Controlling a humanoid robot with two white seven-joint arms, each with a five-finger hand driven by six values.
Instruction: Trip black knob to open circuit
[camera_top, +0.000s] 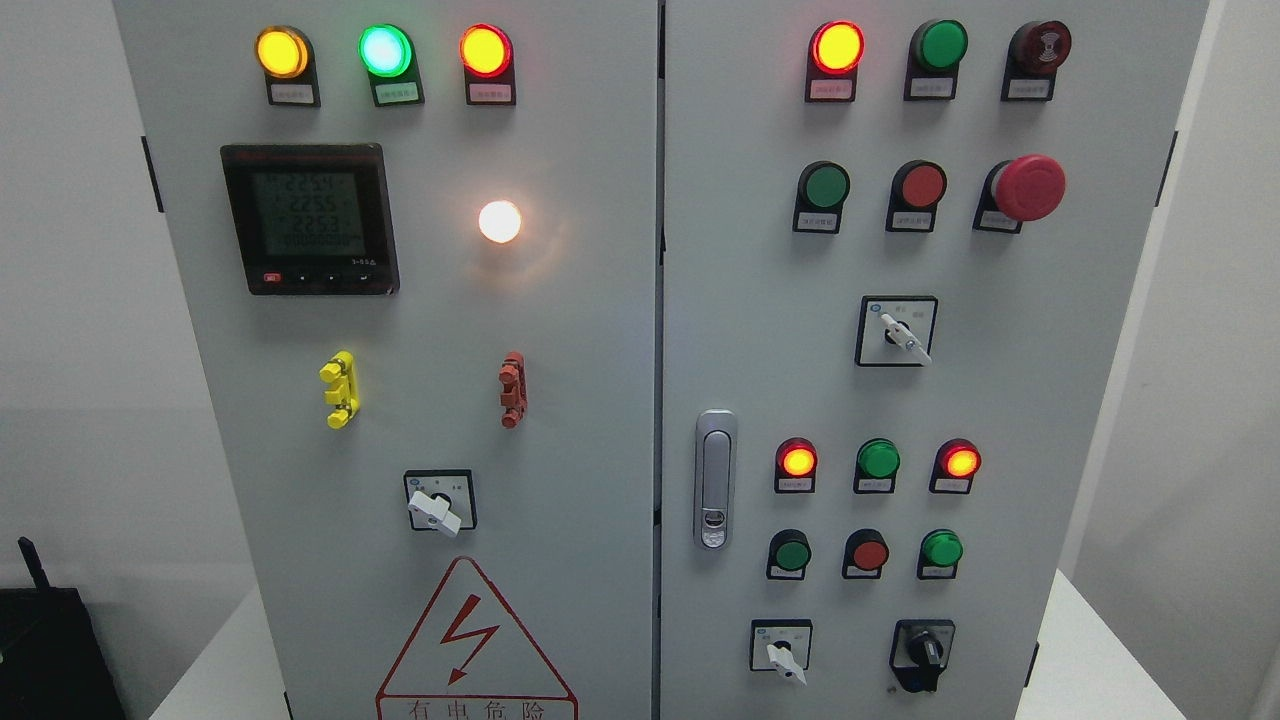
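Observation:
The black knob (925, 652) sits at the lower right of the right door of a grey electrical cabinet (640, 380). It is a black rotary switch with its pointer turned slightly right of upright. A white rotary switch (783, 655) sits to its left. No robot hand or arm shows in the head view.
The right door also carries lit red lamps (837, 46), green and red push buttons, a red mushroom stop button (1028, 187), a white selector (900, 335) and a silver door latch (714, 480). The left door has a meter (310, 218), lamps and a white selector (436, 508).

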